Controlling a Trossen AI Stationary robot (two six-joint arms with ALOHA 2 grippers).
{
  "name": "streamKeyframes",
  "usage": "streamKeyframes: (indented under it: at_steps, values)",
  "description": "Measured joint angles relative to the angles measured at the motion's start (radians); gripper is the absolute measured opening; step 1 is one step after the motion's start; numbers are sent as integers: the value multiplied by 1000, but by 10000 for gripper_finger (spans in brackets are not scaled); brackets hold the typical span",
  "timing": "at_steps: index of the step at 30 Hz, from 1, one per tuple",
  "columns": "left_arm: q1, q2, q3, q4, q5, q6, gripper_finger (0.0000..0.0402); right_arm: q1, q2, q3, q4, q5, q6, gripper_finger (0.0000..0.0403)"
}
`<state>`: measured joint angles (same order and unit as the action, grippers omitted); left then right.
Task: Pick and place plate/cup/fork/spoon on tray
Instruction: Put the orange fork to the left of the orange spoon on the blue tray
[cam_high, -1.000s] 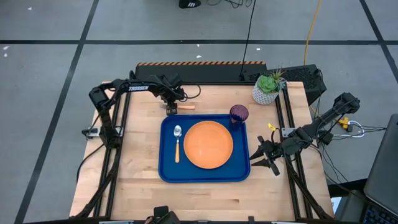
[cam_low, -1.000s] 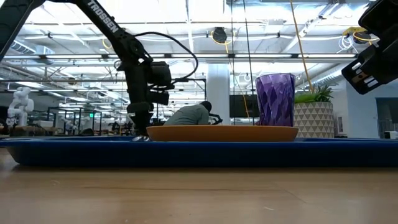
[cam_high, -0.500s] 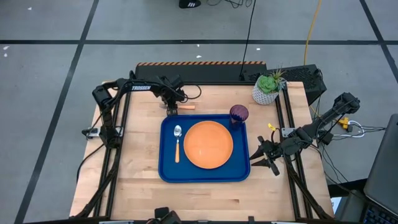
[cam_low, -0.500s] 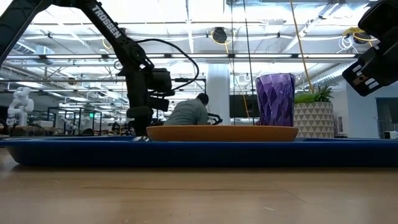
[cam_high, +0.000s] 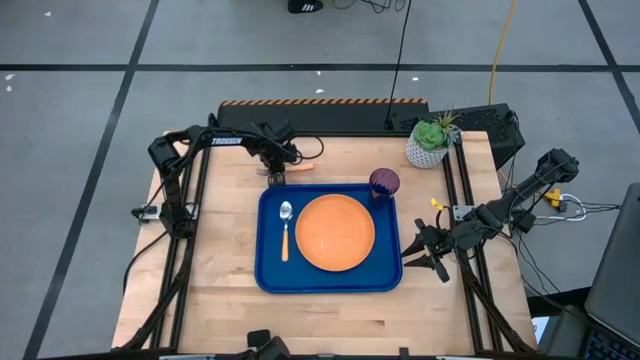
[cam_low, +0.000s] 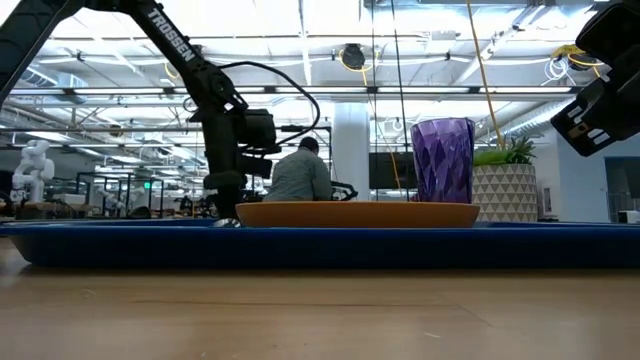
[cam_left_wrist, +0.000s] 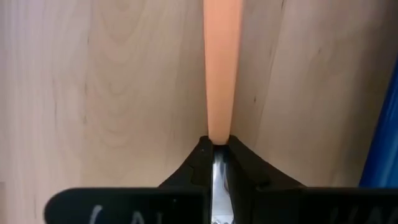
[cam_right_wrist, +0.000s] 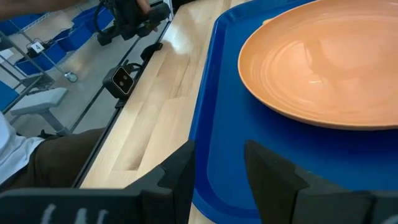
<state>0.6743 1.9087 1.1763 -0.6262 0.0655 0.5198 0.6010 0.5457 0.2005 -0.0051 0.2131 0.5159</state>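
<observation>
The blue tray (cam_high: 270, 275) lies mid-table. On it rest the orange plate (cam_high: 335, 232), the purple cup (cam_high: 384, 182) at its far right corner, and the spoon (cam_high: 285, 228), which has a silver bowl and an orange handle. The fork (cam_high: 300, 171) lies flat on the wood just beyond the tray's far edge, its light orange handle (cam_left_wrist: 222, 68) pointing toward the table's right. My left gripper (cam_high: 275, 176) stands over the fork's metal end, shut on it. My right gripper (cam_high: 415, 255) waits open at the tray's right edge, with nothing between its fingers (cam_right_wrist: 180, 171). My left gripper pinches the fork's metal neck (cam_left_wrist: 216, 163), just past the end of the orange handle, between its two fingers. The fingers come from above, pointing down, one on each side of the fork. The fork lies flat on the table; its tines are hidden under the gripper.
A white pot with a green plant (cam_high: 428, 145) stands at the table's far right corner. Black frame rails (cam_high: 190, 200) run along both table sides. Bare wood lies left of the tray and along the near edge. A person shows in the room behind (cam_low: 300, 175).
My left gripper has shut on the fork's metal end, staying just beyond the tray's far edge. The fork stays flat on the table.
</observation>
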Motion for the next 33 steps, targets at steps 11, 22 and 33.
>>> streamKeyframes:
  at_steps: [11,22,33]
  values:
    - [-30,-48,84,-120,-136,94,19,0,0,0,-6,0,1,130]
    - [-132,-162,145,-248,-164,451,19,0,0,0,-35,65,42,130]
    - [-272,-285,146,-355,-82,631,19,0,0,0,-34,82,42,130]
